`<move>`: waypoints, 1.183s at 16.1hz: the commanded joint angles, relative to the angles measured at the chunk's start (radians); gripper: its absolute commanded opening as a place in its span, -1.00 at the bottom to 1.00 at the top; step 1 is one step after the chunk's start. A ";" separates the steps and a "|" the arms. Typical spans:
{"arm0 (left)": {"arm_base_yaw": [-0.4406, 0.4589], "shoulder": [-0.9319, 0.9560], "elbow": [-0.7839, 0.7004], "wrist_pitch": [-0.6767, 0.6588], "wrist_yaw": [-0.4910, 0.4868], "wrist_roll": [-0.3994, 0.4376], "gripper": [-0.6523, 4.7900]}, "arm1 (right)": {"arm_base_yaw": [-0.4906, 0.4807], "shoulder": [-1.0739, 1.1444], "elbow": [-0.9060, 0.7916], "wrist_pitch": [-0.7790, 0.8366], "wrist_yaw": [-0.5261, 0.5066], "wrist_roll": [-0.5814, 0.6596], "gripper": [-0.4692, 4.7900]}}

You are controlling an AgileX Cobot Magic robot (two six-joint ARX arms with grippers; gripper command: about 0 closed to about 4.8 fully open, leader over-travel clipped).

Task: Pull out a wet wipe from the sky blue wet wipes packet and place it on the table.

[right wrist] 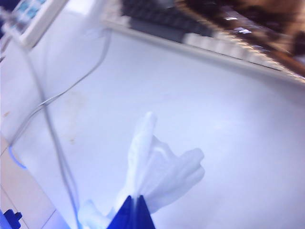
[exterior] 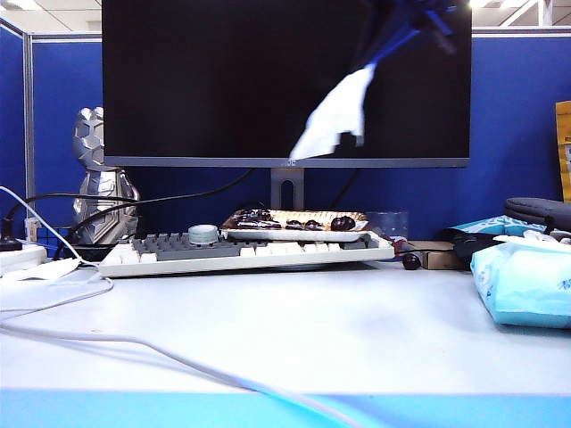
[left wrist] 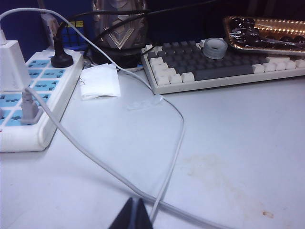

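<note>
Right tool clenched on wipe, held high above bench. Left tool closed, low over bench, nothing held.

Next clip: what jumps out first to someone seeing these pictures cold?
The white wipe dangling high in front of the dark monitor, pinched in the shut right end effector, well above the table. Next, the sky blue packet at the table's right edge. The left end effector sits shut and low on the left by the cables.

The wet wipe hangs high above the table, packet right.
</note>
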 commanded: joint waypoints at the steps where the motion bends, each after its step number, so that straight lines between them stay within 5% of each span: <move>1: 0.000 -0.003 0.000 -0.013 0.000 -0.003 -0.77 | 0.066 0.030 0.002 0.048 -0.007 0.001 -0.83; 6: 0.000 -0.003 0.000 -0.013 0.000 -0.003 -0.77 | 0.148 0.105 0.002 0.043 0.019 0.001 -0.83; 19: 0.000 -0.003 0.000 -0.013 0.000 -0.003 -0.77 | 0.159 0.253 0.002 -0.101 0.114 0.000 -0.83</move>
